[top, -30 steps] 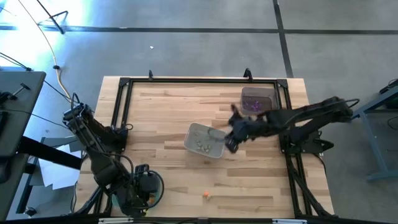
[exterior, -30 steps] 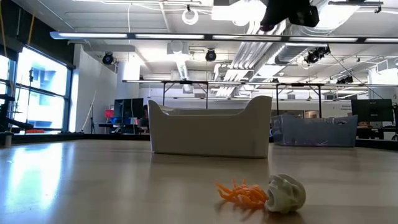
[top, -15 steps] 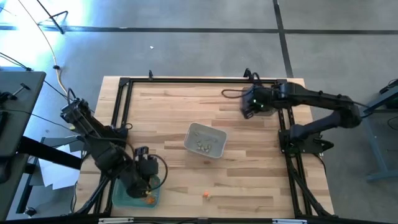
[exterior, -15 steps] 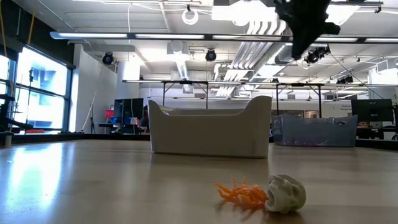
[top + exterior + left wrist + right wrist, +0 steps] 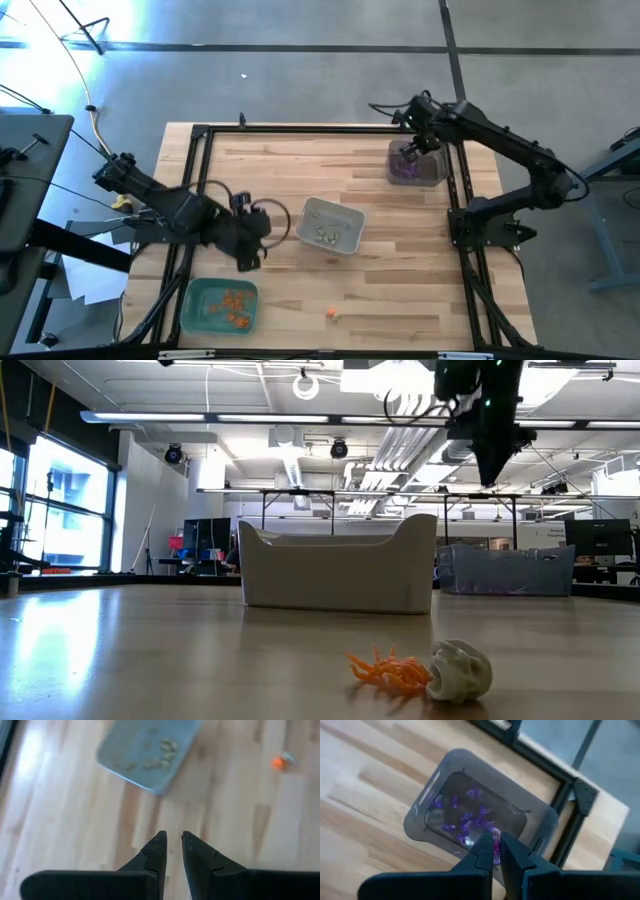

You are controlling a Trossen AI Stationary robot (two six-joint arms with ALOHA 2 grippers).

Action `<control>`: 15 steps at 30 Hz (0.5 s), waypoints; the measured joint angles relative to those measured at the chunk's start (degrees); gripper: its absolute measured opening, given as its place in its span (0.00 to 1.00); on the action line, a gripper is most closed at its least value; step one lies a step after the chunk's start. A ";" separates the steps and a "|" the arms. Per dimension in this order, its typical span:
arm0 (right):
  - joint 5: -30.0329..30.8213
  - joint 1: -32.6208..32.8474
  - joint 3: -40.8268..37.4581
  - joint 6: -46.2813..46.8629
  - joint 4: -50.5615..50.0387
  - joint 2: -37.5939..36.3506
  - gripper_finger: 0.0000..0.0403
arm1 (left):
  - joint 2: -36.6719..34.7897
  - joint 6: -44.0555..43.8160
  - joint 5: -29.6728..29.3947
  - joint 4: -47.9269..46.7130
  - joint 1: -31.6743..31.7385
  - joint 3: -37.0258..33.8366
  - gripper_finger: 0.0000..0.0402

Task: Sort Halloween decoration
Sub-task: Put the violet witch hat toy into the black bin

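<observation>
My right gripper (image 5: 408, 157) hangs over the dark tray (image 5: 428, 170) at the far right, which holds several purple trinkets (image 5: 465, 815). It is shut on a purple trinket (image 5: 495, 846). My left gripper (image 5: 255, 240) is left of the grey tray (image 5: 345, 212), above bare wood. Its fingers (image 5: 171, 839) stand a narrow gap apart and hold nothing. The grey tray holds pale trinkets (image 5: 162, 750). The green tray (image 5: 195, 305) at the near left holds orange trinkets (image 5: 235, 303). An orange trinket (image 5: 388, 670) and a whitish one (image 5: 460, 670) lie together on the table near the front edge. My right gripper pinches the purple trinket (image 5: 495, 846) between its two fingertips, coming from above and pointing down. The trinket is lifted clear, above the dark tray's near end. Which part of the trinket the fingers are on does not show.
A black metal frame (image 5: 300, 130) runs around the table's far, left and right sides. Bare wood lies between the three trays. The orange trinket also shows in the high view (image 5: 332, 313) and in the left wrist view (image 5: 279, 763).
My right gripper has gone from the grey tray's right side toward the table's far right and now hangs over the dark tray. My left gripper has risen from the green tray and gone toward the far edge and the right, toward the grey tray, uncovering the green tray.
</observation>
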 joint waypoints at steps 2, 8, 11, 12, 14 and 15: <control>-2.83 -3.15 0.00 -3.72 0.68 2.07 0.03 | -1.10 0.73 -0.60 -0.03 2.29 0.00 0.12; -8.64 -8.43 -0.02 -12.06 5.58 9.52 0.03 | -1.43 3.64 -2.13 0.12 8.17 0.00 0.12; -11.29 -9.66 -0.02 -14.91 6.96 13.74 0.03 | -1.43 3.86 -2.20 0.36 10.42 0.00 0.12; -11.95 -9.84 -0.02 -15.92 7.10 15.27 0.03 | -1.43 3.86 -2.22 0.36 11.04 0.00 0.12; -12.41 -9.95 -0.02 -18.00 7.02 18.03 0.03 | -1.39 3.84 -2.24 0.38 12.01 0.00 0.12; -12.43 -9.93 -0.02 -18.86 7.06 19.34 0.03 | -1.30 3.79 -2.26 0.39 12.42 0.00 0.12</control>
